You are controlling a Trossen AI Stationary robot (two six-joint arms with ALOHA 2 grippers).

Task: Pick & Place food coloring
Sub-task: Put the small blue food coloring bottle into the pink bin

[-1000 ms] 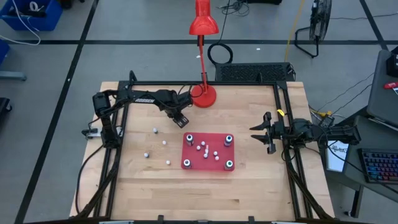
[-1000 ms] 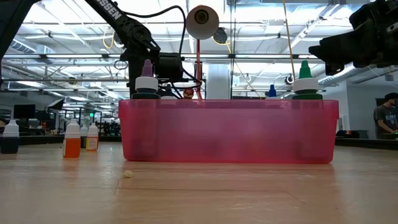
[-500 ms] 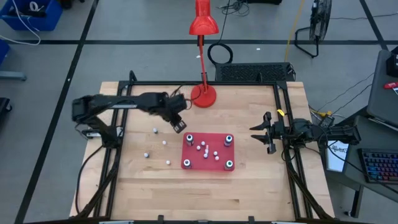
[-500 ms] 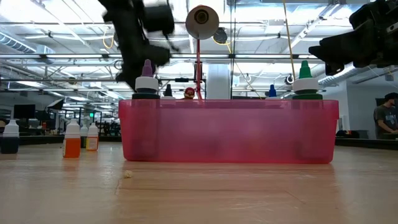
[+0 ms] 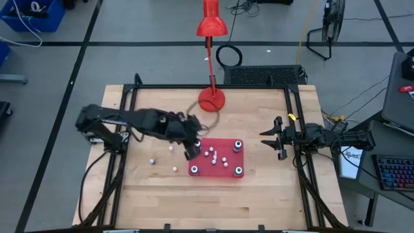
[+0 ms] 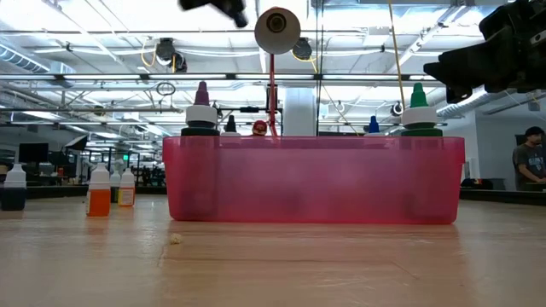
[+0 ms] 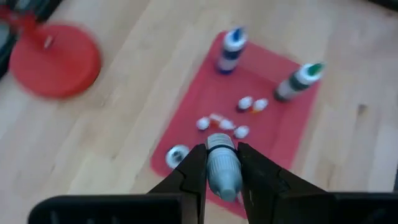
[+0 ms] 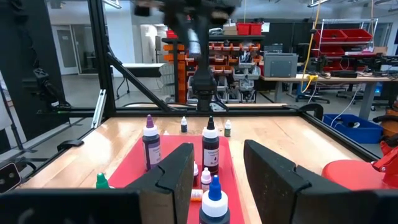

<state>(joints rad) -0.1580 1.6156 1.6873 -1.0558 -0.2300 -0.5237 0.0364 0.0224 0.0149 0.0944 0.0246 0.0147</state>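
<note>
My left gripper [image 5: 191, 153] hangs over the left part of the red tray [image 5: 217, 176] and is shut on a small bottle [image 7: 222, 177] with a white cap and a blue-grey body. In the low view only the gripper's underside [image 6: 213, 4] shows, at the top. Four vials stand in the tray's corners, among them a purple-topped one [image 6: 202, 107], a green one [image 6: 415, 102] and a blue one [image 7: 231, 50]. Tiny white bottles [image 5: 213, 155] lie between them. Four more small bottles [image 5: 171, 149] stand on the wood left of the tray. My right gripper [image 5: 275, 138] waits open at the table's right side. My left gripper pinches the small bottle between its two fingers, one on each side of the body just below the white cap [image 7: 222, 146]. The fingers come from above, slanting down toward the tray. The bottle is lifted clear, with the tray floor [image 7: 292, 124] well beneath it.
The red lamp's round base [image 5: 211, 101] stands on the table's far side behind the tray, with its head above. Black frame rails [image 5: 126, 129] run along the left and right sides. Bare wood lies near the tray's near edge [image 5: 213, 200]. A person [image 6: 533, 162] is far off in the room.
My left arm has swung from beside the lamp base toward the table's near edge, ending over the tray's left part, and its elbow has shifted left. In the low view the gripper has climbed out of the picture's top. The right arm has kept still.
</note>
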